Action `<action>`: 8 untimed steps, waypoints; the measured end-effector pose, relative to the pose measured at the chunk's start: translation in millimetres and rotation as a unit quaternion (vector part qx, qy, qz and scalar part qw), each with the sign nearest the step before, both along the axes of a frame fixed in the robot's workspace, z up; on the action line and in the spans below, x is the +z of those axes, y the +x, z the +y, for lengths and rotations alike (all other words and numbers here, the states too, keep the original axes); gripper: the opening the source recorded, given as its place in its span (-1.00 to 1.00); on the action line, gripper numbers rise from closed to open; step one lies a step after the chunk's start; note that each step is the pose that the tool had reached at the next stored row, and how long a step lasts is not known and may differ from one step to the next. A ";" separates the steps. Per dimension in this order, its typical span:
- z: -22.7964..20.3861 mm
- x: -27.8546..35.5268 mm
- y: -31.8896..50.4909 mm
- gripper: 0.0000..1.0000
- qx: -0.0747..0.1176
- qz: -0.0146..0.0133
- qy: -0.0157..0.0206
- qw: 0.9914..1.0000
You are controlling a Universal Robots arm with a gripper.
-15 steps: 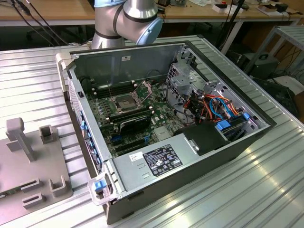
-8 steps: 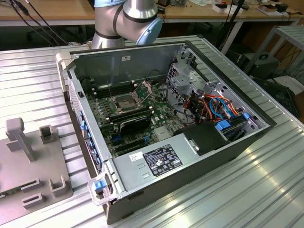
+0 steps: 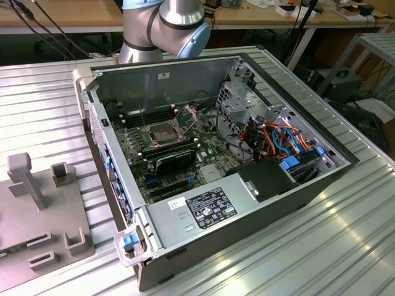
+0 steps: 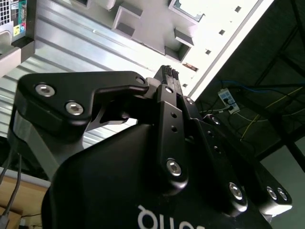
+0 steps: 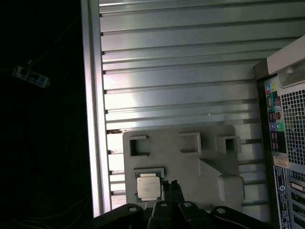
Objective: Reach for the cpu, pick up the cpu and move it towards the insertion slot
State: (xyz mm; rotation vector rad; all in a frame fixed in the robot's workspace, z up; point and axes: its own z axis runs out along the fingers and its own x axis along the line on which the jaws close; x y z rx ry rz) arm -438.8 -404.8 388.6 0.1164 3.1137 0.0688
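- Hovering over the grey holder plate [image 5: 209, 162], the fingers [image 5: 166, 190] are narrow and hold nothing.
- The cpu [image 5: 147, 186] lies flat in that plate's recess, just beside them.
- The insertion slot [image 3: 162, 131] sits in the open case [image 3: 166, 80], mid-frame in the exterior view.

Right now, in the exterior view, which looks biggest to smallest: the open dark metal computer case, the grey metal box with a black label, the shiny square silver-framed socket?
Largest: the computer case.
Then the grey labelled box.
Smallest: the square socket, clearly, though it lies farther from the camera.
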 end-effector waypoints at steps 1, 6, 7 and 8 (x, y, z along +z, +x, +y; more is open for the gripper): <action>-1.1 0.0 -2.3 -0.79 0.000 0.000 0.000 1.000; -10.0 -0.7 -18.7 -0.79 0.000 0.000 0.000 1.000; -11.3 -0.8 -20.8 -0.79 0.000 0.000 0.000 1.000; -12.5 -0.9 -22.9 -0.79 0.000 0.000 0.000 1.000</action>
